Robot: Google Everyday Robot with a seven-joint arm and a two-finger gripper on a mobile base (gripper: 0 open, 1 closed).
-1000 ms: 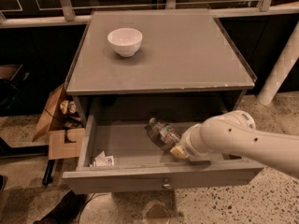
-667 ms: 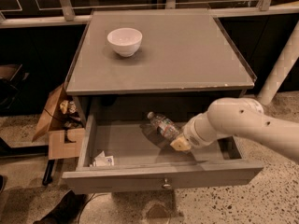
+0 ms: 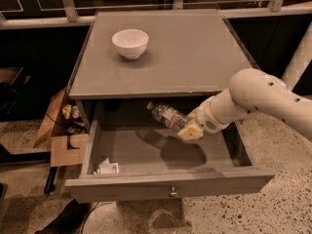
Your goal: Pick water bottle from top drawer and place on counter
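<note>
- You see the water bottle held in the air over the open top drawer, just under the front edge of the counter. It is tilted, with its neck end up and to the left.
- Its body is clear ribbed plastic. A label band with red and blue wraps the middle, and you cannot read any writing on it.
- The gripper is at the bottle's lower right end, with its tan fingers clamped on that end. The white arm reaches in from the right.
- The bottle's shadow falls on the grey drawer floor beneath it, and the bottle does not touch the floor.
- A small white packet with unreadable dark print lies in the drawer's front left corner.
- A white bowl stands on the counter at back left.
- The drawer's front panel carries a round metal knob.
</note>
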